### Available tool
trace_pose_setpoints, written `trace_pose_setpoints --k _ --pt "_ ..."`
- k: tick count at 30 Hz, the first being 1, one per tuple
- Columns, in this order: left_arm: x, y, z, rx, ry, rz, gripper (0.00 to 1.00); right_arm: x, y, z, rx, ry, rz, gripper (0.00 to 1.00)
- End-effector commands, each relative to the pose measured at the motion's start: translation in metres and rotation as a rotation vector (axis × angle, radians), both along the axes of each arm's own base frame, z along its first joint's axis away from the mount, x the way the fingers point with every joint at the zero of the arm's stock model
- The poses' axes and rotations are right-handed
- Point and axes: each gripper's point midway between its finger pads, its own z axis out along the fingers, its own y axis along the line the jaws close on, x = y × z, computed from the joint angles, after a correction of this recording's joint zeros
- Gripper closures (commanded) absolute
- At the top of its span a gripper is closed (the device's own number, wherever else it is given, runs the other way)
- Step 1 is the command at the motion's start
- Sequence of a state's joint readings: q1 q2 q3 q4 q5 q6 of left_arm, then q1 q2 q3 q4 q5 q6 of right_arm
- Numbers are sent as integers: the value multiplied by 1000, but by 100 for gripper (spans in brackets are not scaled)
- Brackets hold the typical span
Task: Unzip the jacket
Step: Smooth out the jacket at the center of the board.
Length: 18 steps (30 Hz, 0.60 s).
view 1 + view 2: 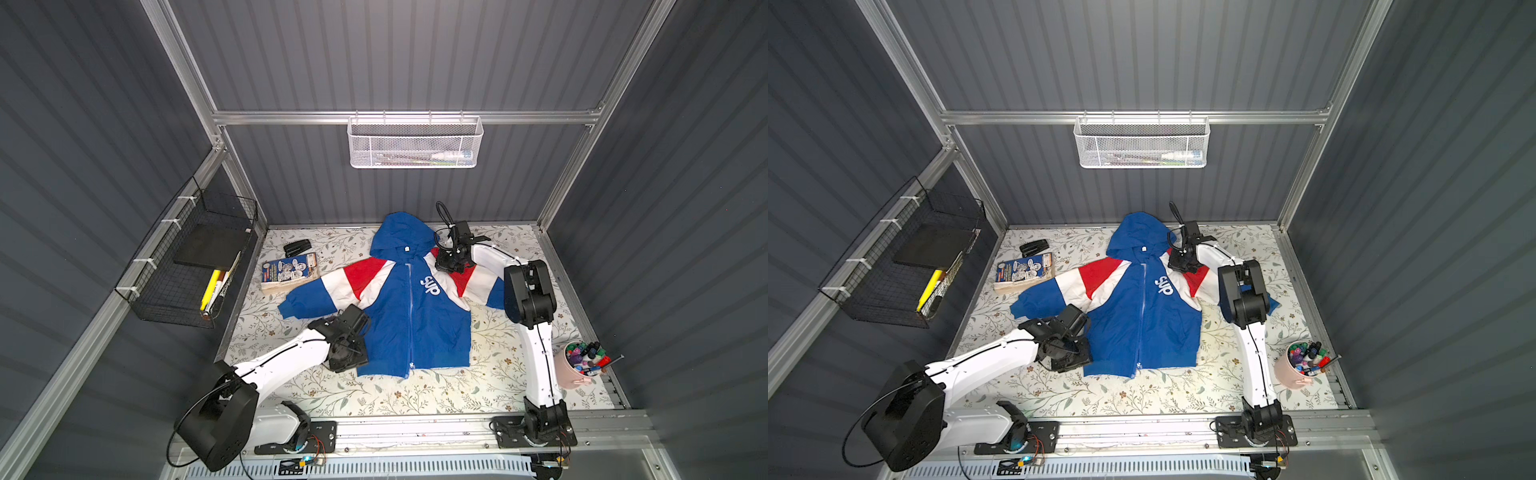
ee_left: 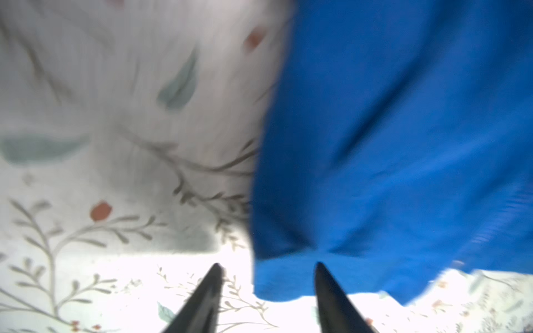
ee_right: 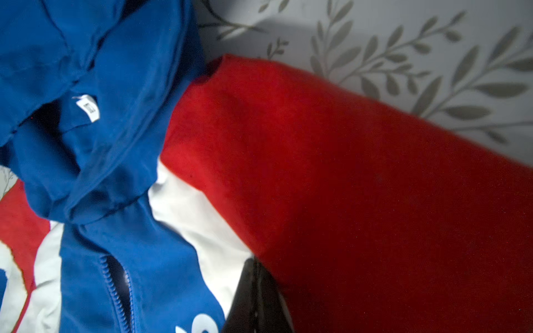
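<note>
The jacket [image 1: 415, 307] [image 1: 1142, 320] lies flat on its back on the floral table, hood toward the rear, sleeves spread. Its blue zipper [image 1: 411, 316] runs down the front; in the right wrist view the zipper [image 3: 115, 288] gapes slightly below the collar. My left gripper [image 2: 267, 266] is open at the hem's left corner [image 1: 368, 365], and the blue hem of the jacket [image 2: 403, 144] reaches in between its fingers without being held. My right gripper [image 3: 255, 262] [image 1: 451, 266] is shut on the jacket [image 3: 346, 173] at the seam of its red and white shoulder panels.
A book [image 1: 291, 272] and a black stapler [image 1: 297, 248] lie at the rear left, close to one sleeve. A pink cup of markers [image 1: 582, 365] stands at the right edge. A black wire basket [image 1: 195, 266] hangs on the left wall, a white mesh basket [image 1: 415, 143] on the back wall.
</note>
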State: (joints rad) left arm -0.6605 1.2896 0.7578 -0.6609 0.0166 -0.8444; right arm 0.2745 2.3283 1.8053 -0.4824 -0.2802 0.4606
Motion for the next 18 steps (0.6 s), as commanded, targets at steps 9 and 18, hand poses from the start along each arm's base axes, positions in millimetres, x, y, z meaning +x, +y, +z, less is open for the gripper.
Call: trace_pose_setpoints --k 9,18 --pt "171 -45 97 -183 -457 -60 59 -48 -2 37 51 -8 14 95" --pt "288 -61 43 -240 -490 -152 89 -35 -16 25 -22 56 -52 100"
